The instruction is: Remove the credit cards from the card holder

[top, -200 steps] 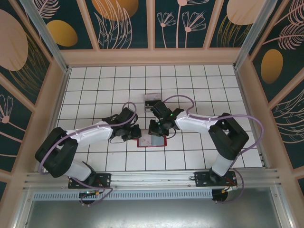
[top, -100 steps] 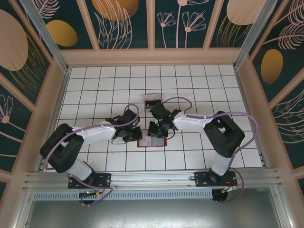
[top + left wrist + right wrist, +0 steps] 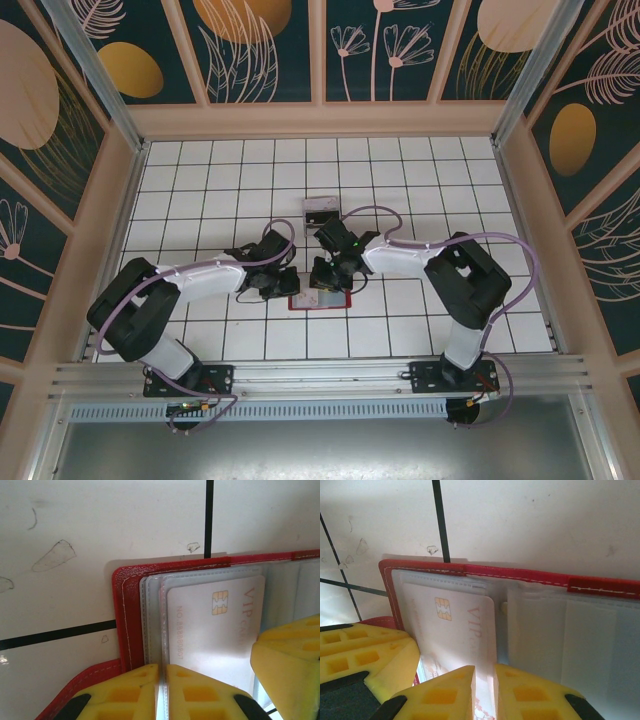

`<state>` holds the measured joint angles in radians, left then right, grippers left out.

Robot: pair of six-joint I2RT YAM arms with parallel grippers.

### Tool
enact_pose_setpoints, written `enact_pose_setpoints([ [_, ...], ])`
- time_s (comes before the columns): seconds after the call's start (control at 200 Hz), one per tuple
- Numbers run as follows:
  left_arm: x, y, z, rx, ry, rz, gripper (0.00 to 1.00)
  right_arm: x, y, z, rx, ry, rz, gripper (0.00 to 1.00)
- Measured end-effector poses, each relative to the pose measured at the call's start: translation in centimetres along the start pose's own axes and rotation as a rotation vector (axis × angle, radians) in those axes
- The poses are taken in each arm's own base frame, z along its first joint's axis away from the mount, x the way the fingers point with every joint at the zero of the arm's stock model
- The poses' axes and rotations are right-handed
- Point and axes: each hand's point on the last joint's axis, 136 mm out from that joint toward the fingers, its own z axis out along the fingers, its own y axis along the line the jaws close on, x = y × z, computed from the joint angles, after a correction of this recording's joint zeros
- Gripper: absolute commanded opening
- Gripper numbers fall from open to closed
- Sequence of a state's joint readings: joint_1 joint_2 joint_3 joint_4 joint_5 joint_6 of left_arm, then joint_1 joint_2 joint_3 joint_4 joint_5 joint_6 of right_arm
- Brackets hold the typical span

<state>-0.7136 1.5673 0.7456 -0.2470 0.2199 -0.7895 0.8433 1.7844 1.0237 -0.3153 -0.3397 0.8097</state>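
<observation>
A small clear plastic box (image 3: pixel 321 211) sits on the white-tiled table (image 3: pixel 200 190) at 12 o'clock from the card holder (image 3: pixel 320 301), a little apart from it. Both arms crowd in over the open red wallet. The left gripper (image 3: pixel 281 284) comes at it from 9 o'clock and the right gripper (image 3: pixel 327 281) from 12 o'clock, so from above much of the wallet is covered and only its near half shows. In the left wrist view the card holder (image 3: pixel 127 610) lies open on the tiles. The left gripper (image 3: pixel 161 672) has its yellow jaws pressed almost together on the edge of a clear inner pocket, and one of the right gripper's yellow fingers (image 3: pixel 290 665) cuts into the picture at 4 o'clock. The credit card (image 3: pixel 215 630) lies in that pocket, pale and glossy, with a gold chip and "VIP" printed along it. A number line beginning "NO" is too blurred to read surely. In the right wrist view the right gripper (image 3: pixel 485 672) is closed narrowly at the right-hand edge of the credit card (image 3: pixel 452 630), which sits inside the card holder (image 3: pixel 520 573). One of the left gripper's fingers (image 3: pixel 365 652) blocks the corner at 8 o'clock. The right-hand pockets are cloudy, so their contents cannot be made out.
</observation>
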Motion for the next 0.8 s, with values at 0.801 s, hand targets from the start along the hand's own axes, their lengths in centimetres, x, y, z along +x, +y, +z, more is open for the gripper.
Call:
enact_pose_setpoints([
  [0.801, -0.1, 0.09, -0.06, -0.017, -0.002, 0.004, 0.14, -0.25, -0.14, 0.44, 0.064, -0.003, -0.028, 0.19],
])
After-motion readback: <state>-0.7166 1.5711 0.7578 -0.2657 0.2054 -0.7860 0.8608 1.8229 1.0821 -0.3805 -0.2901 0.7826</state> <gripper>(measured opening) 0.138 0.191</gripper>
